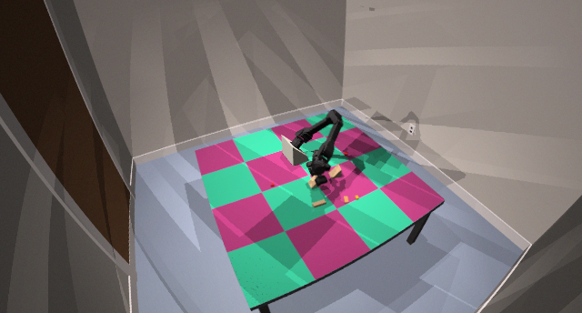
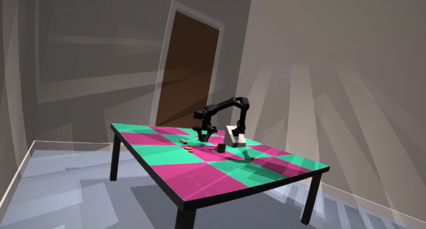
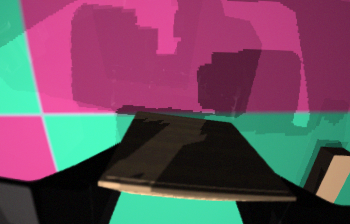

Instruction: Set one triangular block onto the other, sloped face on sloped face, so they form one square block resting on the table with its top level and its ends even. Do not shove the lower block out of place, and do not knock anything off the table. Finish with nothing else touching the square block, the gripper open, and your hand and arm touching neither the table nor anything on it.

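Note:
My gripper [image 1: 316, 182] [image 2: 204, 137] [image 3: 181, 151] is shut on one wooden triangular block [image 1: 312, 182] [image 2: 205, 138] [image 3: 176, 155]. In the wrist view a broad, dark face of it shows between the fingers, with a thin pale edge nearest the camera. The block hangs a little above the table [image 1: 329, 254] [image 2: 200, 180]. The other triangular block [image 1: 336, 171] [image 2: 220, 148] rests on a pink square, apart from the held one and nearer the arm's base side; it is outside the wrist view. The exact tilt of the slopes is too small to tell.
A small wooden bar [image 1: 319, 204] [image 2: 183, 141] [image 3: 337, 175] lies near the gripper. Two small orange pieces [image 1: 346, 198] [image 2: 188, 148] lie beyond the blocks. A pale slanted box [image 1: 288, 153] [image 2: 229, 137] stands by the arm. Small red pieces [image 1: 272, 185] [image 2: 252, 158] lie farther out.

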### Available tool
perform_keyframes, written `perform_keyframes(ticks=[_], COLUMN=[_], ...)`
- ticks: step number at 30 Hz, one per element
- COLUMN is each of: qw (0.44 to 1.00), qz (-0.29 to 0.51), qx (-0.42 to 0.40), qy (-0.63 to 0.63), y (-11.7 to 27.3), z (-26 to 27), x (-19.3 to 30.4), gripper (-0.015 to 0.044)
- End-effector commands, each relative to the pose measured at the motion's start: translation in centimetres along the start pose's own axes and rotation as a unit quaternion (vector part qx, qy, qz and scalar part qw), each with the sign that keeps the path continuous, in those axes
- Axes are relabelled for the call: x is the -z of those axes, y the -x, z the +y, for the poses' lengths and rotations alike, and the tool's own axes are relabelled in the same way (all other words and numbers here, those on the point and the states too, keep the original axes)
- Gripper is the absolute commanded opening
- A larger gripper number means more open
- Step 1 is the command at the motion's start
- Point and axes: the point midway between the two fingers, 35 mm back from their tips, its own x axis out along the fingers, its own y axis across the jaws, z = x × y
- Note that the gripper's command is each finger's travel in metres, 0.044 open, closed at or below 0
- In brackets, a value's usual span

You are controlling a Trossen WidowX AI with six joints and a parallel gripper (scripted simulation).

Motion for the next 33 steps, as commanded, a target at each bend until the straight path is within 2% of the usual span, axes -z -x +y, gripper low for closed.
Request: perform_keyframes(ticks=[1,30,33], qw=[1.0,1.0,1.0], qz=[0.002,0.0,0.002], qx=[0.001,0.001,0.002], qy=[0.004,-0.003,0.001], y=[0.1,-2.5,-2.4], z=[0.0,0.0,0.0], x=[0.0,0.0,0.0], gripper=[0.0,0.0,0.0079])
